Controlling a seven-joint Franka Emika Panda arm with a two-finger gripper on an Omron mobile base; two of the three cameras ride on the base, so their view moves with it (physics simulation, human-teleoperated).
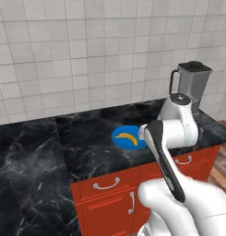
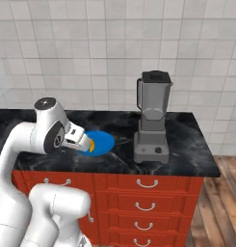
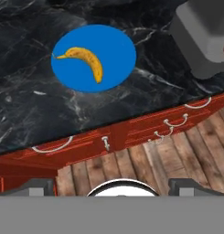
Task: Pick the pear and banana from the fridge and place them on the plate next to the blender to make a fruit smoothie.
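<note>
The banana (image 3: 88, 59) lies on the blue plate (image 3: 113, 45), curved, with dark tips. Both rest on the black marble counter, just left of the blender (image 2: 153, 116). The same banana (image 1: 127, 137) and plate (image 1: 128, 129) show beyond my arm in the left base view. My gripper (image 3: 113, 186) is open and holds nothing; it hangs back from the plate, over the counter's front edge and the floor. Pear and fridge are out of view.
Red drawers with metal handles (image 2: 147, 183) run under the counter (image 1: 31, 152). A wooden floor (image 3: 145, 164) lies in front of them. A tiled wall backs the counter. The blender's grey base (image 3: 202, 41) stands close to the plate's right side.
</note>
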